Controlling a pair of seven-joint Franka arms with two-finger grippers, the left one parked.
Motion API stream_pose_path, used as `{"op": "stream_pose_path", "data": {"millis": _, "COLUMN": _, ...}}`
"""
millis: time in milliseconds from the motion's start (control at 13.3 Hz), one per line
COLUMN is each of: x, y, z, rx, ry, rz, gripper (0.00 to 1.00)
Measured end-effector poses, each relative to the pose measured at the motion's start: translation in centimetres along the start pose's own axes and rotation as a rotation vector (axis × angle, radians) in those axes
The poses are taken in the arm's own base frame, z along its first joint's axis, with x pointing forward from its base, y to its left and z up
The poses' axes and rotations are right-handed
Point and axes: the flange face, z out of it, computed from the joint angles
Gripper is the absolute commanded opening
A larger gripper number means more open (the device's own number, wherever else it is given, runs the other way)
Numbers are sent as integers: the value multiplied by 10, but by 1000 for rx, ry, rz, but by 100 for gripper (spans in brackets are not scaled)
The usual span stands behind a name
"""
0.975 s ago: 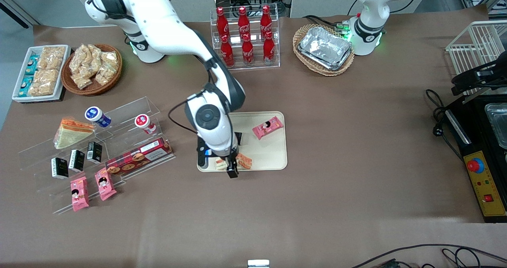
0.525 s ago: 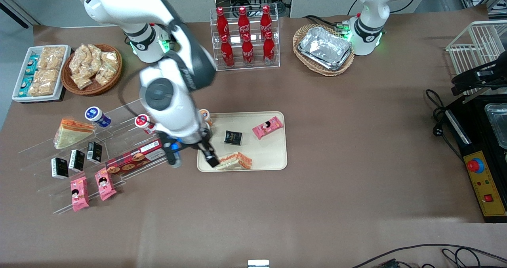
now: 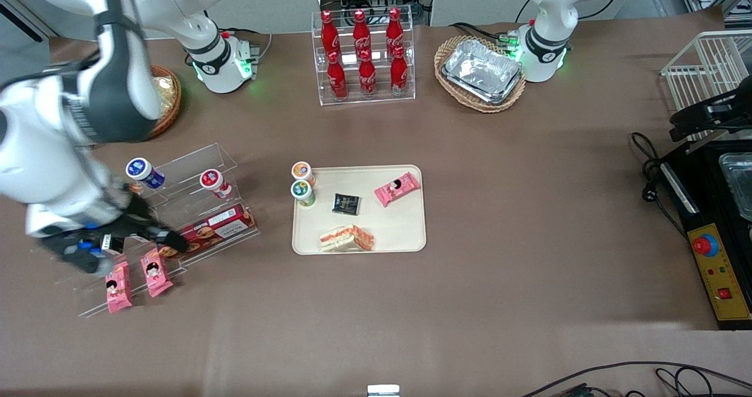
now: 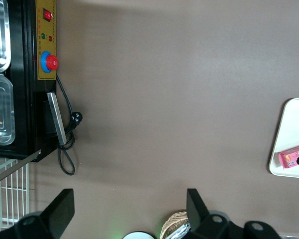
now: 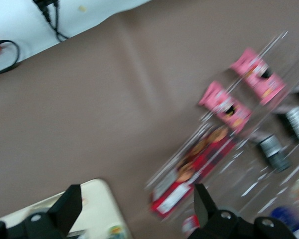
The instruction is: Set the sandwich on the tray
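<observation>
The sandwich [image 3: 346, 239], a wrapped wedge with an orange-red edge, lies on the cream tray [image 3: 399, 226] near the tray's edge closest to the front camera. The tray also shows in the right wrist view [image 5: 97, 209] and the left wrist view [image 4: 293, 134]. My right gripper [image 3: 166, 236] is open and empty. It hovers over the acrylic shelf by the red cookie box [image 3: 211, 228], well away from the tray toward the working arm's end. In the right wrist view the gripper [image 5: 135, 199] has its fingers wide apart with nothing between them. The second wedge sandwich is hidden by the arm.
On the tray: two small cups [image 3: 302, 181], a black packet [image 3: 345, 204], a pink snack pack [image 3: 398, 188]. The stepped shelf holds two yogurt cups [image 3: 144, 172] and pink packs [image 3: 155, 271]. A cola bottle rack [image 3: 364, 56] and a basket of foil trays [image 3: 480, 71] stand farther from the camera.
The gripper has let go of the sandwich, which now lies on the tray. The arm has swung away from the tray to above the acrylic shelf at the working arm's end.
</observation>
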Motion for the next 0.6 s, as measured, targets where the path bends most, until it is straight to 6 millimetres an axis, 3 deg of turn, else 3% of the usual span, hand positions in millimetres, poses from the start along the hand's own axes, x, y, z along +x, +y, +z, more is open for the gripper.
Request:
{"op": "stream_pose_path", "data": {"millis": 300, "x": 44, "y": 91, "z": -14, "rx": -22, "ry": 30, "rz": -201, "gripper": 100}}
{"op": "stream_pose_path", "data": {"millis": 450, "x": 49, "y": 125, "z": -26, "rx": -8, "ry": 19, "rz": -294, "gripper": 100}}
{"op": "stream_pose_path", "data": {"millis": 600, "x": 41, "y": 146, "z": -36, "rx": 4, "ry": -15, "rz": -342, "gripper": 100}}
